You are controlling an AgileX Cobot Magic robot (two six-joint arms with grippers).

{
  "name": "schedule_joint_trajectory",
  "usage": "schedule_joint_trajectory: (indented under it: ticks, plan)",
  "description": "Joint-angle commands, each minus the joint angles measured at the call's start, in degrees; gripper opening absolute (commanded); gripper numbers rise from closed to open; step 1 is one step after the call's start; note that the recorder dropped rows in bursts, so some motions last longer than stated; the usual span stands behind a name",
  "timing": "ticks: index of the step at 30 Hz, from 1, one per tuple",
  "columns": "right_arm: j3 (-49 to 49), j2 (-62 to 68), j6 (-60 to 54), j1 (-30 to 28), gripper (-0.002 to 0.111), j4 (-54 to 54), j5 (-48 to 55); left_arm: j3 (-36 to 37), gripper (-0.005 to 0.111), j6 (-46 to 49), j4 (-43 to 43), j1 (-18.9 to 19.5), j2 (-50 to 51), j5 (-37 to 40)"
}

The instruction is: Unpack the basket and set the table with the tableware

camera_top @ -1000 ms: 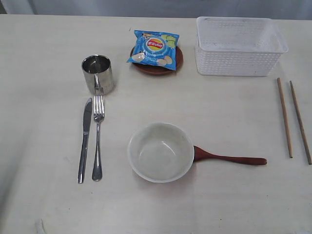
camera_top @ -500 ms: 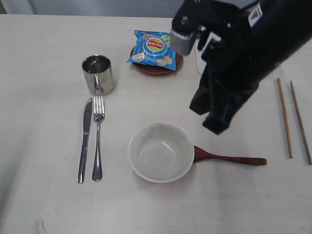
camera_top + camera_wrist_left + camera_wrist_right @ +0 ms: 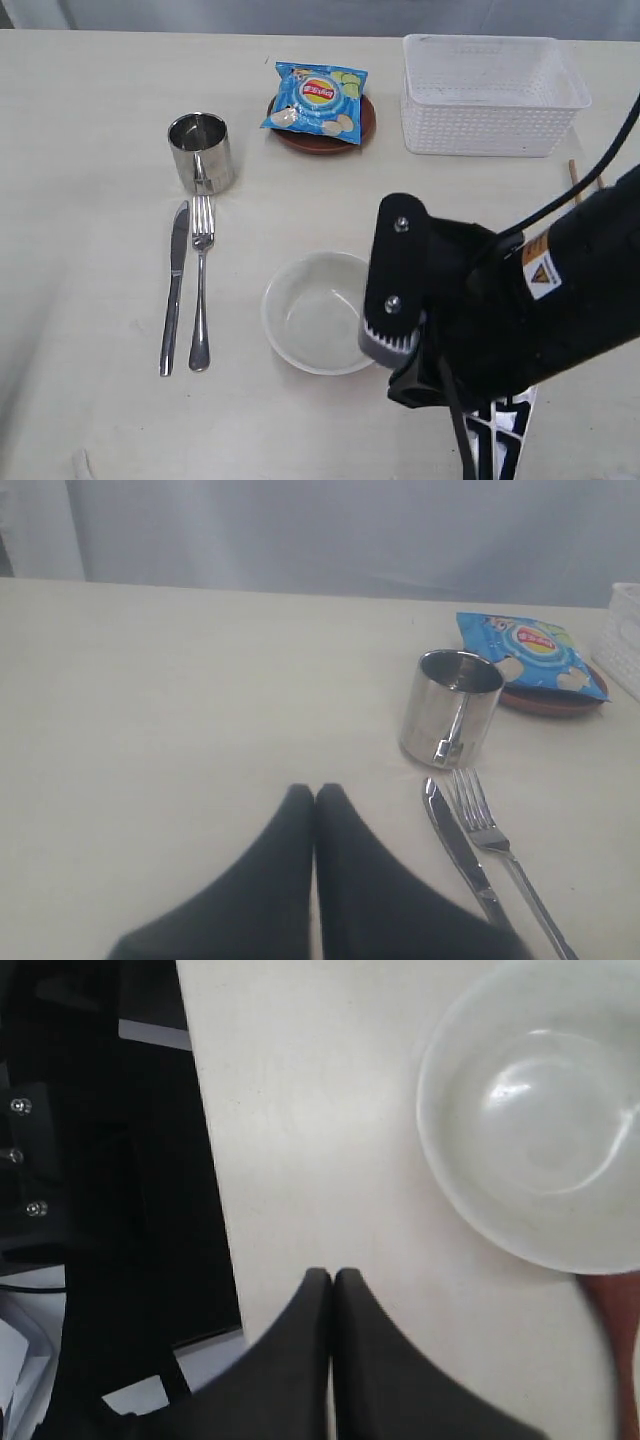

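A: Gripper status?
B: Left gripper (image 3: 315, 792): jaws pressed together, nothing held. Right gripper (image 3: 332, 1275): same, empty, near table (image 3: 90, 250) edge, beside bowl (image 3: 540, 1130).
A: Tableware pos.?
B: Basket (image 3: 490, 95) sits at far right corner. Cup (image 3: 202, 150) stands near knife (image 3: 175, 285) & fork (image 3: 201, 285) (side by side). Chips bag (image 3: 318, 97) lies on plate (image 3: 320, 145). Spoon (image 3: 615, 1310) is just beside bowl.

On the pale desk (image 3: 90, 250), a white lattice basket (image 3: 495, 95) stands at the far right. To its left, a blue chips bag (image 3: 316, 98) lies on a brown plate (image 3: 318, 146). A steel cup (image 3: 202, 150) stands beyond a knife (image 3: 175, 290) and fork (image 3: 201, 285) laid side by side. A black arm (image 3: 470, 300) overlaps the right edge of the white bowl (image 3: 315, 312).
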Motion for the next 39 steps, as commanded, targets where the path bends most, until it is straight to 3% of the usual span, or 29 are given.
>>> schedule_joint_trajectory:
  ticks: [1, 16, 28, 39]
  plan:
    - [1.8, 1.4, 0.1, 3.5, 0.0, 1.6, -4.3, 0.2, 0.0, 0.2, 0.1, -0.3, -0.2, -0.1]
    - [1.9, 19.5, 0.6, 13.8, 0.0, 1.5, -17.4, 0.2, 0.0, 0.2, 0.1, -0.3, -0.2, -0.1]
    - [-8.5, 28.4, 16.4, 13.7, 0.0, -17.4, -14.4, 0.2, 0.0, 0.2, 0.1, -0.3, -0.2, -0.1]
    - [-9.3, 28.3, 13.4, 4.1, 0.0, -14.2, -14.6, 0.2, 0.0, 0.2, 0.1, -0.3, -0.2, -0.1]
